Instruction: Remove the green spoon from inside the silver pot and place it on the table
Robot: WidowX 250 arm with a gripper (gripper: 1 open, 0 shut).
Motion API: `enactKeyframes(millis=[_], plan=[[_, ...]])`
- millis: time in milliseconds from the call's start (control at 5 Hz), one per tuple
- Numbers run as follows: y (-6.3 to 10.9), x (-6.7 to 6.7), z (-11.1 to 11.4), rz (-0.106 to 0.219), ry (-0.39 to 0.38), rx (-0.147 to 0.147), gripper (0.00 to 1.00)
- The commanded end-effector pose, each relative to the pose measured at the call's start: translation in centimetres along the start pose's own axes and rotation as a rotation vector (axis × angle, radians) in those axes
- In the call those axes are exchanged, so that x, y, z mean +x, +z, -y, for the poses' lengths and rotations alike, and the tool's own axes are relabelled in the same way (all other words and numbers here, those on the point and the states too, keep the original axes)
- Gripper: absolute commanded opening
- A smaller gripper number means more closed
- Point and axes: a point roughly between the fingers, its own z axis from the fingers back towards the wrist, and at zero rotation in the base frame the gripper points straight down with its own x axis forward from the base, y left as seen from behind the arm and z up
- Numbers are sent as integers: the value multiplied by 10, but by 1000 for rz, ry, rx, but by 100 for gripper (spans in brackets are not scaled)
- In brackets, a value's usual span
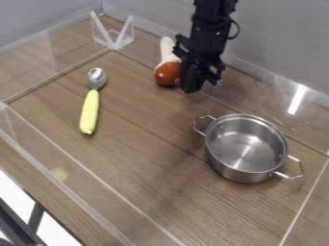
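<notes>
With the yellow-green-handled, silver-bowled spoon (91,101) already flat on the brown wood-grain table (141,173) at nine o'clock of the empty shiny steel pot (247,147), the black gripper (191,85) hangs closed, holding nothing.

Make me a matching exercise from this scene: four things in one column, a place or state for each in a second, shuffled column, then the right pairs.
Things
1. yellow-green-handled spoon with round silver bowl
2. shiny round steel pot with loop handles
3. red-brown rounded object with cream stem
4. black gripper

Places or states
A. empty, at the right of the table
B. shut, pointing down
C. flat on the wood, at the left
D. near the back wall, beside the gripper

Pairs: 1-C, 2-A, 3-D, 4-B
</notes>
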Motion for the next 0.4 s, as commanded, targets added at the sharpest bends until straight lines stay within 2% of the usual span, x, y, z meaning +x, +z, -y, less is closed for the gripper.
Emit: enactKeyframes(millis=[0,200], plan=[[39,5,1,62,-15,48,0],[52,-4,4,59,91,47,0]])
